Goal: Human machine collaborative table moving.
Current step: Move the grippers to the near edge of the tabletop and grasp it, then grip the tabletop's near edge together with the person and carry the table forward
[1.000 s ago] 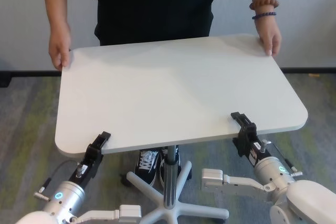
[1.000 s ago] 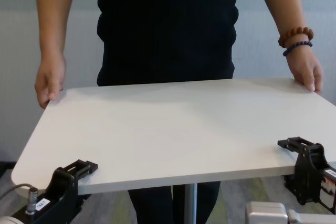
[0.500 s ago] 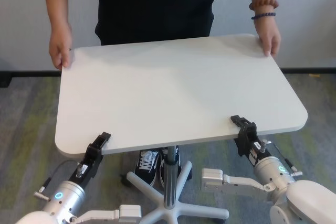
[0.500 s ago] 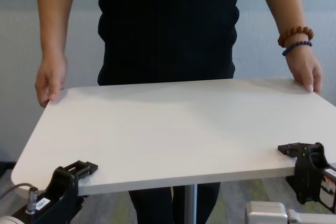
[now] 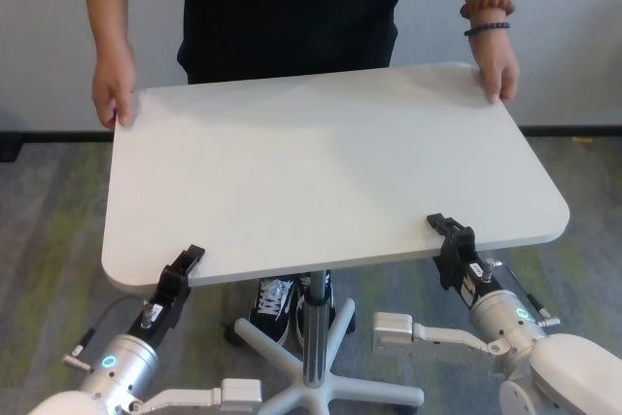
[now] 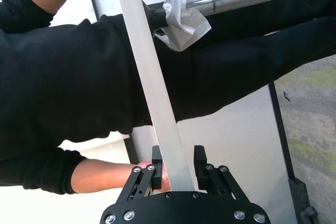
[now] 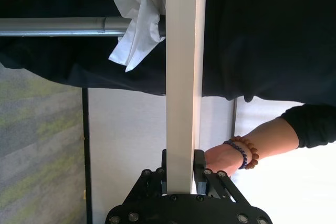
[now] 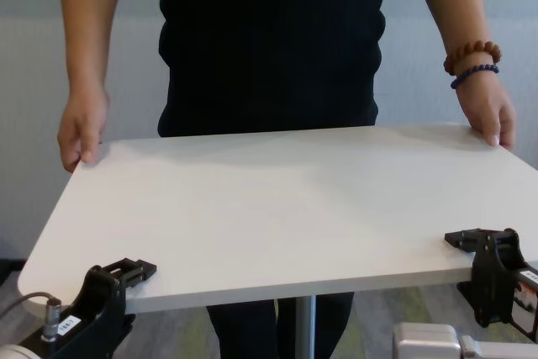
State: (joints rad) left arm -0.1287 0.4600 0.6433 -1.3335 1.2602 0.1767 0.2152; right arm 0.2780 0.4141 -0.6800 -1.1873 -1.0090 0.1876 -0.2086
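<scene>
Table (image 5: 321,172) filling mid-frame in the head view, white top level on its silver pole (image 5: 313,337). Left gripper (image 5: 181,269) lower left, fingers (image 6: 157,167) straddling the near edge, barely apart from it. Right gripper (image 5: 449,238) lower right, fingers (image 7: 199,165) pressed against the edge. Human (image 5: 287,7) top centre, both hands gripping the far corners, bracelets (image 5: 486,17) upper right.

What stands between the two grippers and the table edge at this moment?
Nothing visible does. The left gripper and the right gripper both straddle the near edge of the table, one finger above and one below. The human holds the far corners.
</scene>
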